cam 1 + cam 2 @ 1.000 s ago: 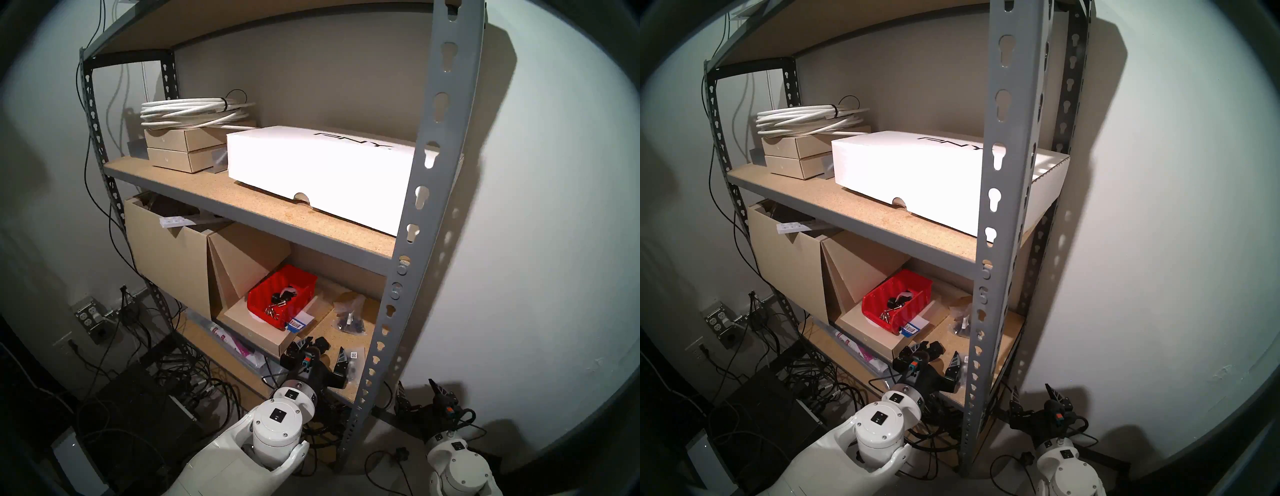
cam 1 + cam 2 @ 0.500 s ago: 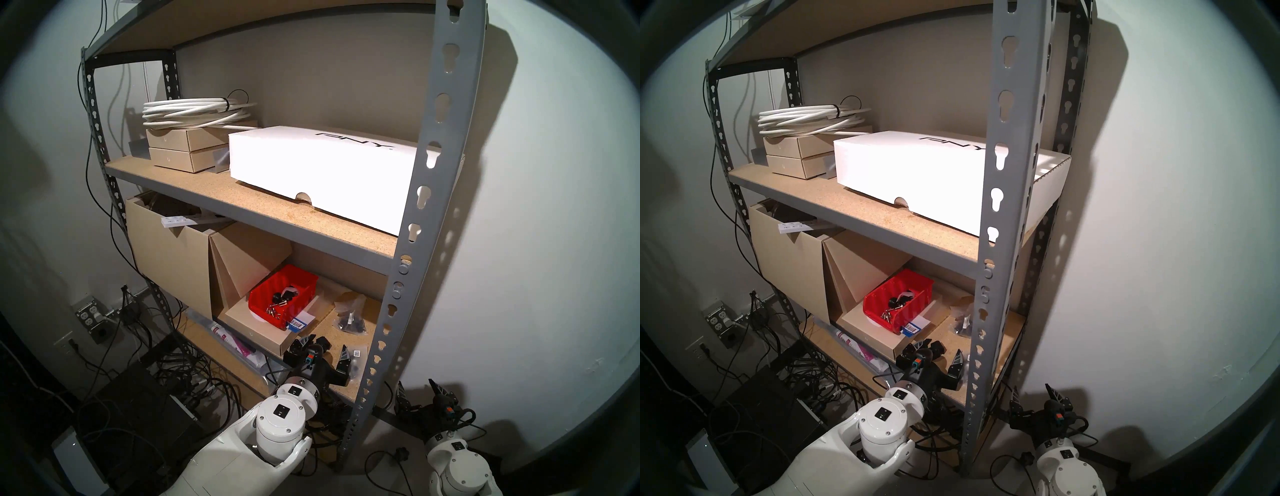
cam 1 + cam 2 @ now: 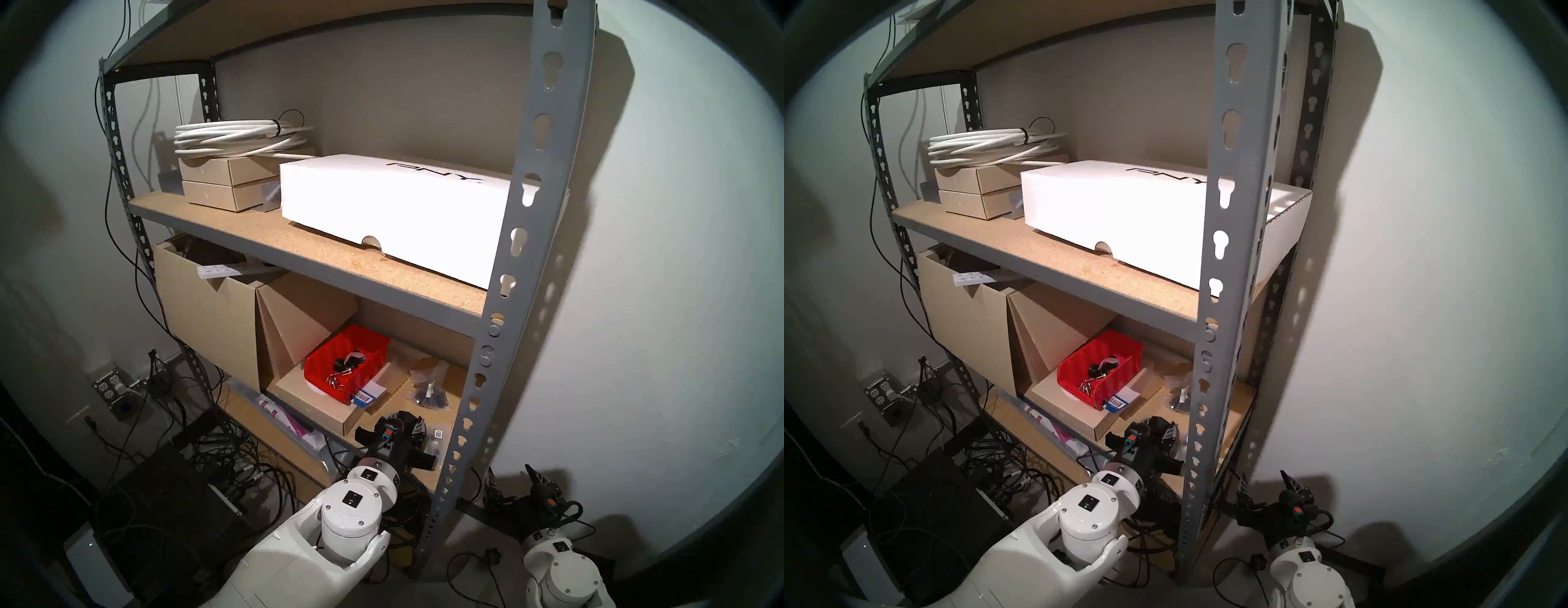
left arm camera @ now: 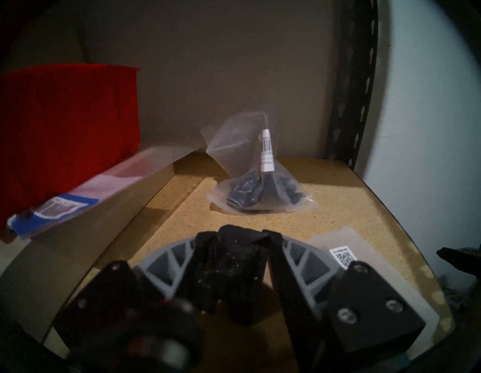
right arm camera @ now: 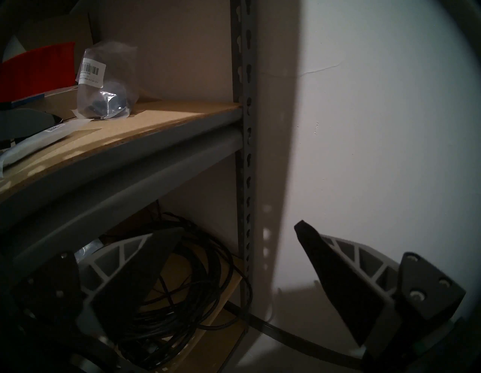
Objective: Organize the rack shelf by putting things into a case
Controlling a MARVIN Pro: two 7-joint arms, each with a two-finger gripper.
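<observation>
Tan speckled chipboard rack shelf [image 4: 351,208] carries a small red plastic bin [image 3: 345,365] on a flat cardboard box. Near its front edge, the left pincer [image 4: 231,263] is clamped on a small black plastic clip-like part [image 4: 229,260]. Behind lies a clear plastic bag of black parts [image 4: 260,190]. The right pincer [image 5: 234,260] hangs apart, empty.

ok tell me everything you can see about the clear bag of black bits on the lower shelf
The clear bag is thin, crinkly plastic, its bottom bulging with small black parts, too jumbled to identify. Its empty top stands up, folded and creased, and carries a white barcode label. It sits on the chipboard shelf, toward the back right corner, apart from the red bin and the cardboard box. Nothing grips it; the left claw is nearer the front, closed around a black part.
</observation>
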